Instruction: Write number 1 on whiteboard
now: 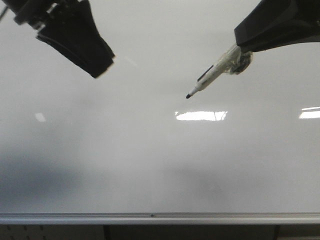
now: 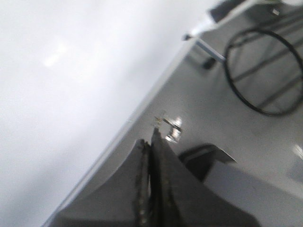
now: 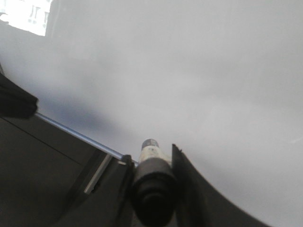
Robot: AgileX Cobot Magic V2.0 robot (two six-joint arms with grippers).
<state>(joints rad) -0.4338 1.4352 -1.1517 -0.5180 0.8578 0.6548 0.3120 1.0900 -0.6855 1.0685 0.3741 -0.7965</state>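
Observation:
The whiteboard fills the front view, glossy and grey-white, with a silver rail along its lower edge. No black stroke of the number 1 shows on it. My right gripper at the upper right is shut on a white marker whose black tip points down-left, close to the board; I cannot tell if it touches. In the right wrist view the marker sits between the fingers over the board. My left gripper at the upper left is shut and empty.
Bright rectangular light reflections lie on the board right of centre and at the right edge. The left wrist view shows the board's edge, a grey floor and a black cable loop.

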